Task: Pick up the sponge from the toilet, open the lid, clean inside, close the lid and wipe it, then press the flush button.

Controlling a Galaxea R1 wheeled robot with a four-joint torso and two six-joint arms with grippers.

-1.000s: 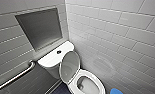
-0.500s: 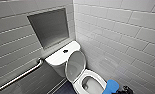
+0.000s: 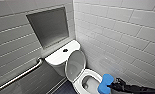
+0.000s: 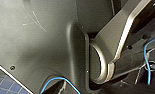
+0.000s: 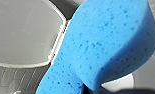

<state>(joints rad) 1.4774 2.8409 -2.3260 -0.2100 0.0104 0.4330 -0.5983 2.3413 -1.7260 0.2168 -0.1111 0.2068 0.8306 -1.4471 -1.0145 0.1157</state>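
Right gripper point(image 3: 111, 86) clamped on sponge point(image 3: 105, 82), which juts out past its tip, above right rim of toilet point(image 3: 91, 74) bowl. Lid point(image 3: 75, 65) stands raised against tank; flush button point(image 3: 65, 50) on tank top.

1. The lid point(image 3: 75, 65) stands raised and leans back toward the tank point(image 3: 56, 57), so the bowl of the toilet point(image 3: 80, 79) lies open from above.
2. The tiled wall point(image 3: 118, 37) runs close along the bowl's right side, leaving little room there.
3. The sponge point(image 3: 105, 83), in the jaws of the right gripper point(image 3: 111, 85), hangs over the bowl's right rim and blocks that edge.
4. The flush button point(image 3: 65, 50) is reachable from above, with the raised lid just in front.
5. A grab bar point(image 3: 20, 75) slants along the left wall, well apart from the bowl.
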